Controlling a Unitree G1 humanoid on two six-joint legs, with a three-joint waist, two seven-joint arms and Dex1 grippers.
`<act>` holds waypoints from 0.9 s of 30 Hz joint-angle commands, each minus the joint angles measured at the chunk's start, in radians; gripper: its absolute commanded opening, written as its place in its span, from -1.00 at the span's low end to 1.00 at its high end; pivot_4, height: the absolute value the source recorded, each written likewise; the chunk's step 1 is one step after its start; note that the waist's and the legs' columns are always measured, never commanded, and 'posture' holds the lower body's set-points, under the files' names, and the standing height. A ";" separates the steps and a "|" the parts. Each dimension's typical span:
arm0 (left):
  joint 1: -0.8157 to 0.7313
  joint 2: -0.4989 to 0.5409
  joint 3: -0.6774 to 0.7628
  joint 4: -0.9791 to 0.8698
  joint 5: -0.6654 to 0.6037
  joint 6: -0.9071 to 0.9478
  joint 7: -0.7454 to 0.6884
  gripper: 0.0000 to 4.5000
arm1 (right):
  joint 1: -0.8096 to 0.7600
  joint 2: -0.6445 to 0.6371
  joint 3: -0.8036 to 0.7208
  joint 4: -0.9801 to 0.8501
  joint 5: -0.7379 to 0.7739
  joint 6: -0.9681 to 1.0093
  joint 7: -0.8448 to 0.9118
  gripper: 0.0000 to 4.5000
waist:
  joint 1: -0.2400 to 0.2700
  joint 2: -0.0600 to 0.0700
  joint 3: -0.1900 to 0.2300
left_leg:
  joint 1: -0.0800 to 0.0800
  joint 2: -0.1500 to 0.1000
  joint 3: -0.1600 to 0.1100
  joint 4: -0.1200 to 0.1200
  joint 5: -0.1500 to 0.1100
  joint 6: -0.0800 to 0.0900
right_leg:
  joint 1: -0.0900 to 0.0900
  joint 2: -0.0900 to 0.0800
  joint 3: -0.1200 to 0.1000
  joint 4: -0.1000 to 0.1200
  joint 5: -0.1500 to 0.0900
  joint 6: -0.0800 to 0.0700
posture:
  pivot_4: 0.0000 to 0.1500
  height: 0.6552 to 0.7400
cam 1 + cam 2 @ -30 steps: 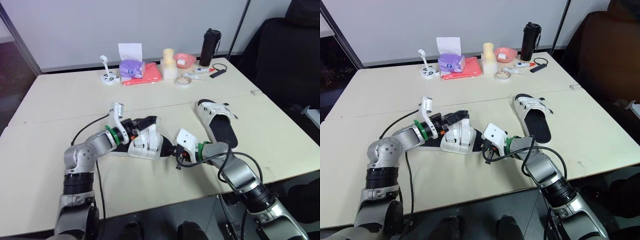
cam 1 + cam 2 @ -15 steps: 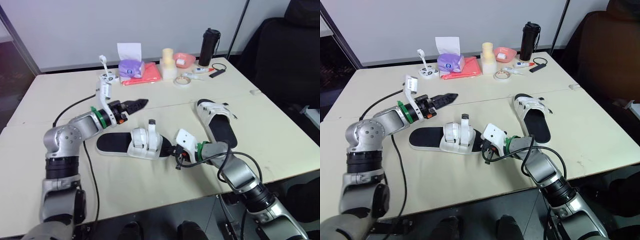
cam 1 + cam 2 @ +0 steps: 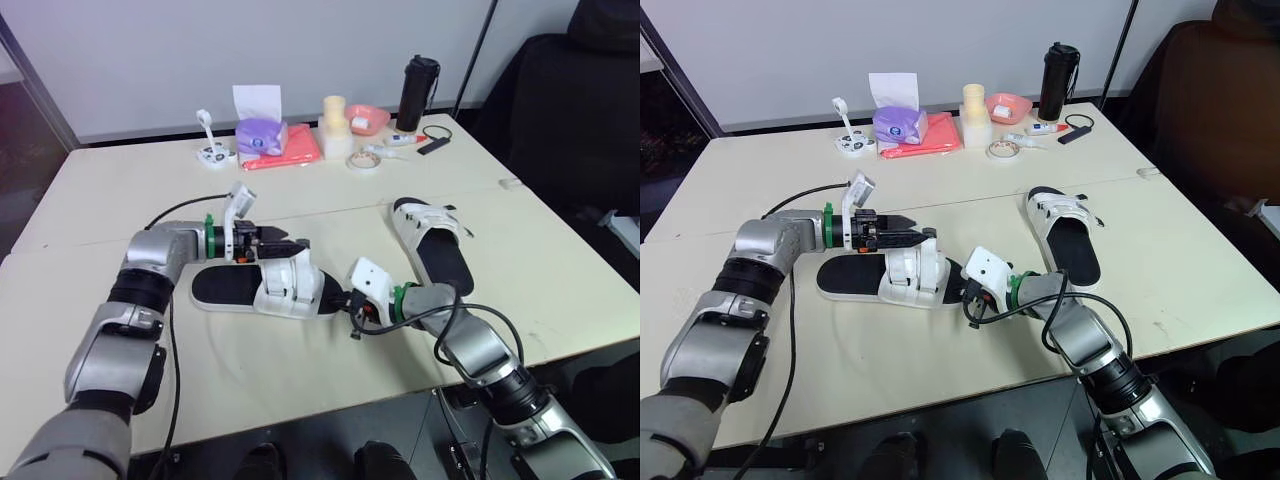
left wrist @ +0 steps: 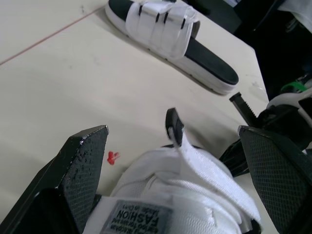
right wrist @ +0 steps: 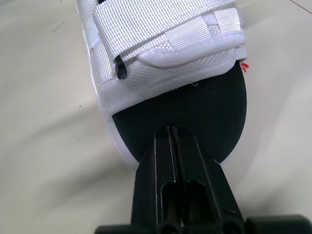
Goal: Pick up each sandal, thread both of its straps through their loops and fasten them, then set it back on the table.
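Left pincer (image 3: 297,245), fingers apart, straddles the upper of a black-soled, white-strapped sandal (image 3: 262,290) lying on the cream tabletop (image 3: 120,190). Right pincer (image 3: 343,299), fingers together, touches its sole. The matching second sandal (image 3: 440,248) lies nearby.

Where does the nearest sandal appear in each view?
Left eye view: sandal, centre.
Right eye view: sandal, centre-left.
Left wrist view: its white straps between fingers of the open left claw.
Right wrist view: straps and black sole beyond the right claw.
Shared landmark: right claw at its end.
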 commanded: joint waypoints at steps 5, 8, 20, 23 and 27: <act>-0.071 -0.065 0.042 0.119 0.043 -0.041 -0.060 0.97 | 0.026 -0.006 0.030 0.027 -0.018 0.032 0.003 -1.00 | 0.000 0.000 0.000 | -0.001 0.000 0.000 0.000 0.000 0.000 | 0.000 0.000 0.000 0.000 0.000 0.000 | 1.00 1.00; -0.089 -0.091 0.058 0.154 0.047 -0.049 -0.067 0.60 | 0.028 -0.008 0.030 0.021 -0.019 0.037 0.003 -1.00 | 0.001 0.000 0.000 | -0.001 0.000 0.000 0.000 0.000 0.000 | 0.000 0.000 0.000 0.000 0.000 0.000 | 1.00 1.00; -0.125 -0.106 0.105 0.165 0.055 -0.072 -0.164 -0.96 | 0.042 -0.013 0.027 0.006 -0.023 0.048 -0.004 -1.00 | 0.001 0.000 0.000 | -0.001 0.000 -0.001 0.001 0.000 0.000 | -0.001 0.000 -0.001 0.001 0.000 0.001 | 1.00 1.00; -0.133 -0.107 0.125 0.160 0.045 -0.085 -0.199 -0.96 | 0.042 -0.012 0.026 0.006 -0.023 0.048 -0.006 -1.00 | 0.001 0.000 0.000 | -0.001 0.000 -0.001 0.001 0.000 0.000 | -0.001 0.000 -0.001 0.000 0.000 0.001 | 1.00 1.00; -0.148 -0.114 0.148 0.164 0.037 -0.092 -0.211 -0.96 | 0.042 -0.012 0.026 0.006 -0.022 0.048 -0.007 -1.00 | 0.001 0.000 0.000 | -0.002 0.000 -0.001 0.001 0.000 0.000 | -0.001 0.000 -0.001 0.001 0.000 0.001 | 1.00 1.00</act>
